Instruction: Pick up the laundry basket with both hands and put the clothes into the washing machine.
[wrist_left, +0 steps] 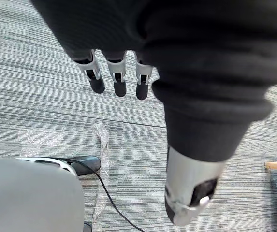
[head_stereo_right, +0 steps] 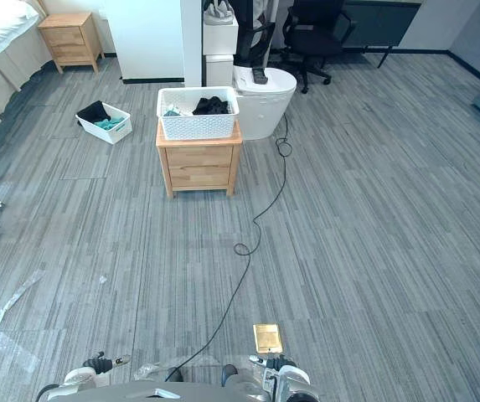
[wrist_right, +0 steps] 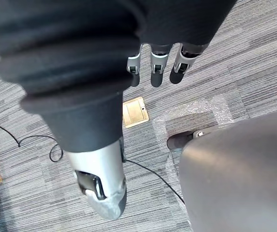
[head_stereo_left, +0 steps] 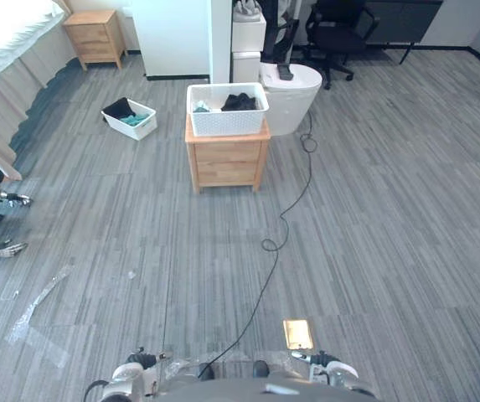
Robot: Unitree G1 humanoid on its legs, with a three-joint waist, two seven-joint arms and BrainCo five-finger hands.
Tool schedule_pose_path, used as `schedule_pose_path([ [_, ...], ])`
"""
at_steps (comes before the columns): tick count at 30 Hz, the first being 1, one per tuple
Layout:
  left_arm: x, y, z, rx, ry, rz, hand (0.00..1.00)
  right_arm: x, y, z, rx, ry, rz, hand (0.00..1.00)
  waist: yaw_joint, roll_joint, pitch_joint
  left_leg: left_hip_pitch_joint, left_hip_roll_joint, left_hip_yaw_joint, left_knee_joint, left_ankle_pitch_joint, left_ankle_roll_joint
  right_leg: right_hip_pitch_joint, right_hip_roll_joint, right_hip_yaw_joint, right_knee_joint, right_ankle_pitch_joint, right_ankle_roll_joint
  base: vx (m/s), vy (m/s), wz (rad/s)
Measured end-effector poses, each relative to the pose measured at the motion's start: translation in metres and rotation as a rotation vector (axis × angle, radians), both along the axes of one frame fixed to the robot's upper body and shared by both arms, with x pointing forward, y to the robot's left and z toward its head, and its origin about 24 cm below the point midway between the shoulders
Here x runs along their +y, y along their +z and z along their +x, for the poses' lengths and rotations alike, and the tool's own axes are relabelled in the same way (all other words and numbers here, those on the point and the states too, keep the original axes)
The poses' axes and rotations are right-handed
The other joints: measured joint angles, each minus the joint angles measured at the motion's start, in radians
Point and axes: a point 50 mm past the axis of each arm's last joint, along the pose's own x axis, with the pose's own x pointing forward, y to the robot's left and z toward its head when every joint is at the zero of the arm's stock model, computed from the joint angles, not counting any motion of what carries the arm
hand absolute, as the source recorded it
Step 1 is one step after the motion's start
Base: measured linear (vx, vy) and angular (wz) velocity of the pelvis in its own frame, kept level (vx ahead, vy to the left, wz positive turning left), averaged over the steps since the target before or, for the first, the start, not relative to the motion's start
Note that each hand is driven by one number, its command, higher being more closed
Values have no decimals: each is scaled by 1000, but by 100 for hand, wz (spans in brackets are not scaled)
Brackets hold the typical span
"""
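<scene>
Progress is nil: the laundry basket (head_stereo_left: 227, 110), clothes inside, sits on a wooden cabinet (head_stereo_left: 227, 161) well ahead of the robot. The left hand (wrist_left: 118, 76) and right hand (wrist_right: 156, 66) hang empty with straight fingers, so approach, lift and loading are all left.

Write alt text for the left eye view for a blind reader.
A white perforated plastic laundry basket holding dark clothes sits on a light wooden two-drawer nightstand on a grey floor. A white round-topped toilet stands behind it, to the right.
</scene>
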Motion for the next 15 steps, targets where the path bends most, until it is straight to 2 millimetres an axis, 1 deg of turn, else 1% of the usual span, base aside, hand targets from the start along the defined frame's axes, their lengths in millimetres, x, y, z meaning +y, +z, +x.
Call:
schedule_pose_path([
  [10,2,0,1,12,-28,20,0,1,-1,1,12,3,5,0,-1,-2,1,-2,-1,-5,0,2,5,6,0,-5,-13,5,-5,5,-9,1],
  [15,5,0,0,16,-23,38,0,2,-1,1,13,9,3,0,1,-7,4,5,-1,-13,0,1,3,19,0,-15,-19,4,-5,-15,-34,5],
])
